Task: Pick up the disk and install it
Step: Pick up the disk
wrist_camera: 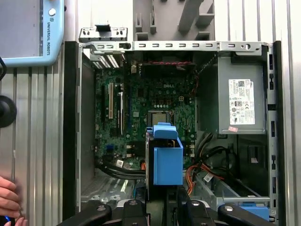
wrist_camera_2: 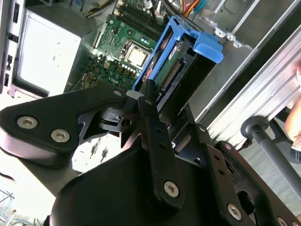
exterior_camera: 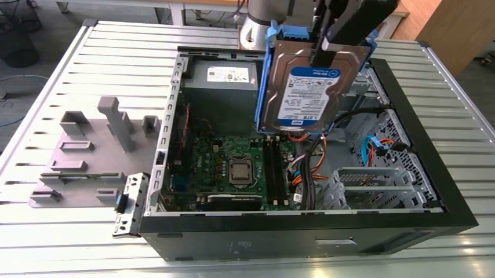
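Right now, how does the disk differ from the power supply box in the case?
The disk hangs upright above the computer case, clamped by the tool; the power supply box sits inside a corner of the case. The disk is a flat slab in a blue frame; the power supply box is bulkier and unframed. Both are grey metal with a label.

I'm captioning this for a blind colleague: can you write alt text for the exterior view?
The robot's hand grips the disk, in its blue frame, roughly upright above an open computer case lying on a slatted metal table. The motherboard shows below; a grey fixture sits at the exterior view's left.
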Robot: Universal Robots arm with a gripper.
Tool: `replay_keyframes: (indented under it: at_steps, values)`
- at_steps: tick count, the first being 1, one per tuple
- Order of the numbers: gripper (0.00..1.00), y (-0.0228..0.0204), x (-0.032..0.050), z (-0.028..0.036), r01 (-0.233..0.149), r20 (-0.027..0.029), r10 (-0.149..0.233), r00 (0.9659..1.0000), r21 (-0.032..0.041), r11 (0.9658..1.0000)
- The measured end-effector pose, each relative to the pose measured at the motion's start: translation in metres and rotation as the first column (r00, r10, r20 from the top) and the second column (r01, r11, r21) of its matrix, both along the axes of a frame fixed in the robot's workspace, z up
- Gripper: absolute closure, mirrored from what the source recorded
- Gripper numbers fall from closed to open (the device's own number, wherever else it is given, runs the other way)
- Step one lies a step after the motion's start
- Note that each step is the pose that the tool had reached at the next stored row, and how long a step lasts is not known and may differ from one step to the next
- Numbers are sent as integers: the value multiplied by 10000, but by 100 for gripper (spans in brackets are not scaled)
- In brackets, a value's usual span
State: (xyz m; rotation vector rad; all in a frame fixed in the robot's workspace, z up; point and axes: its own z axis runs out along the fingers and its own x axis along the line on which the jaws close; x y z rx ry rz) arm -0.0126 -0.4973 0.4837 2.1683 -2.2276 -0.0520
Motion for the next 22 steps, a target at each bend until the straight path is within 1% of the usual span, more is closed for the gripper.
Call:
replay_keyframes:
  at_steps: [6, 9, 11, 14, 16, 19, 22]
  values:
    - [65, 1, 210, -5, 0, -22, 0, 10000, -4, 10000]
    - [65, 1, 297, -10, 0, -28, 0, 10000, 0, 10000]
    - [65, 1, 340, -12, 0, -29, 0, 10000, 2, 10000]
    - [65, 0, 371, -14, 0, -30, 0, 10000, 0, 10000]
    - [65, -11, 378, -17, 0, -30, 0, 10000, 0, 10000]
    - [65, -42, 383, -21, -1, -30, 1, 10000, 0, 10000]
    - [65, -87, 385, -26, 0, -30, 0, 10000, 0, 10000]
